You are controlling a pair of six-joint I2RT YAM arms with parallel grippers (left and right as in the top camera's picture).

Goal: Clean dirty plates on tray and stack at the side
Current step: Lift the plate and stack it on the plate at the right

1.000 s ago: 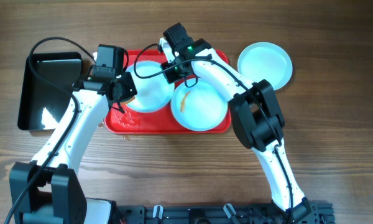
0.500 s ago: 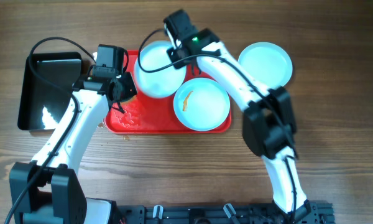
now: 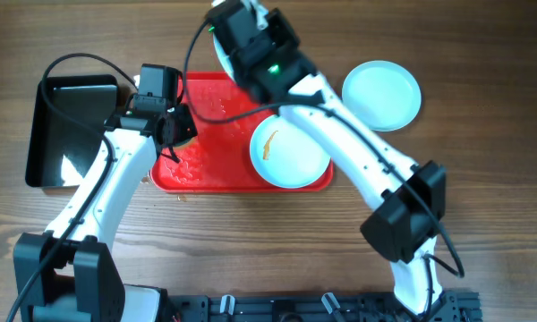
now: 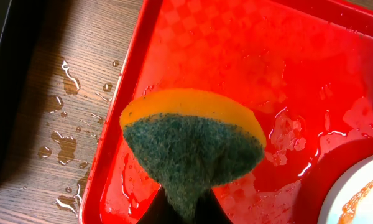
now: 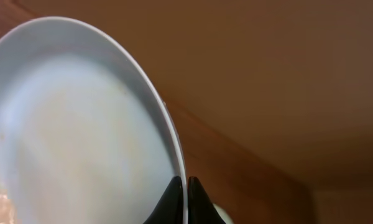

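My right gripper (image 5: 185, 182) is shut on the rim of a pale plate (image 5: 81, 124), held tilted and high above the table. In the overhead view the raised right arm (image 3: 268, 58) hides that plate. A second plate (image 3: 289, 152) with an orange-brown smear lies on the right half of the red tray (image 3: 210, 174). A third, clean plate (image 3: 382, 94) rests on the table to the right of the tray. My left gripper (image 4: 181, 208) is shut on a yellow and green sponge (image 4: 193, 143), hanging over the tray's wet left part (image 4: 236, 56).
A glossy black bin (image 3: 67, 130) stands left of the tray. Water drops (image 4: 62, 143) lie on the wood between bin and tray. The smeared plate's edge (image 4: 360, 199) shows at the lower right of the left wrist view.
The right arm has lifted the plate off the tray's left half, up and toward the far edge. That half now lies bare and wet. The left arm has not moved.
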